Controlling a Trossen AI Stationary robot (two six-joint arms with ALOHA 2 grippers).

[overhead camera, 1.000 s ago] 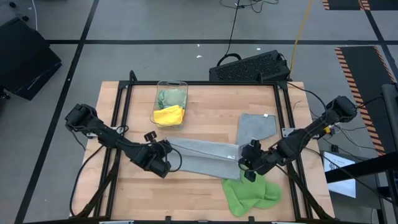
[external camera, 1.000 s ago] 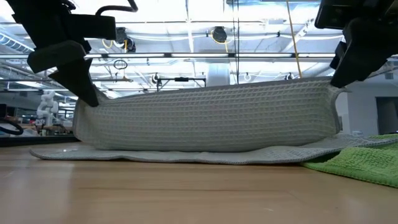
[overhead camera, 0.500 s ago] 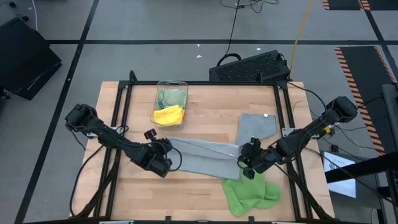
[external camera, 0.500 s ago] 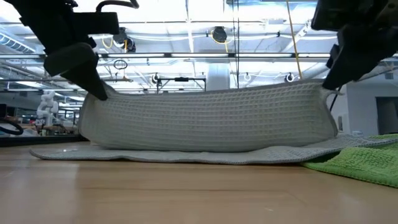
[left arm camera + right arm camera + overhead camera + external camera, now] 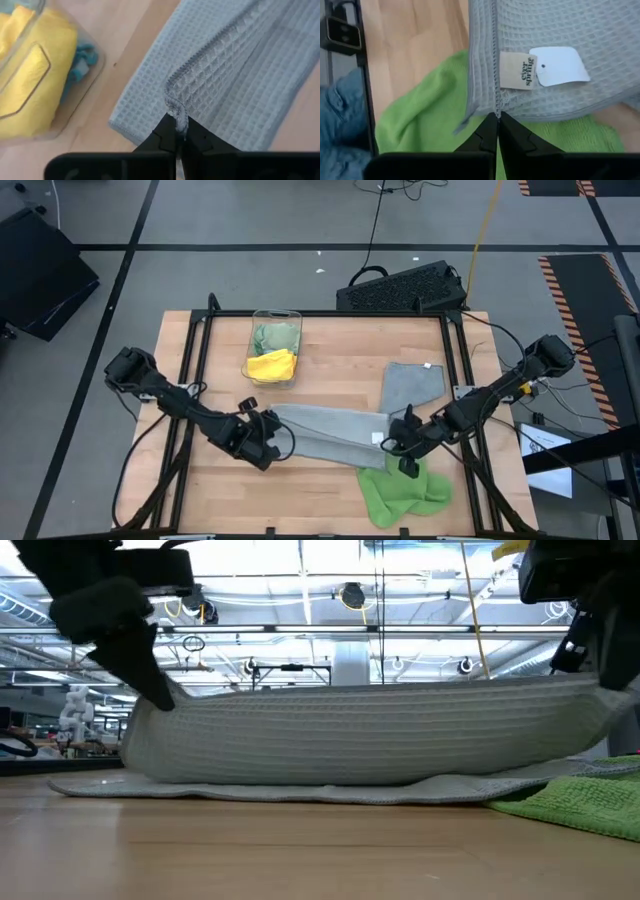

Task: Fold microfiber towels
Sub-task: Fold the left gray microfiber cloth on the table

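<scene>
The grey towel (image 5: 325, 435) lies across the middle of the worktop (image 5: 330, 370), with one long edge lifted and stretched between the two hands, presumably so that edge can be carried over the flat half to make a clean fold; the left hand (image 5: 262, 432) is pinched tight on the towel's left corner, a puckered bit of weave caught between its fingertips (image 5: 176, 134) in the wrist view; the right hand (image 5: 398, 442) is clamped on the opposite corner, just beside the white tag (image 5: 559, 66), and the low view shows the cloth hanging taut between them in a shallow sag; a bright green towel (image 5: 402, 492) lies crumpled beneath the right corner, likely awaiting its turn; another grey towel (image 5: 413, 385) rests flat farther back; the yellow towel (image 5: 271, 364) sits in the clear bin (image 5: 273, 346), out of the way.
</scene>
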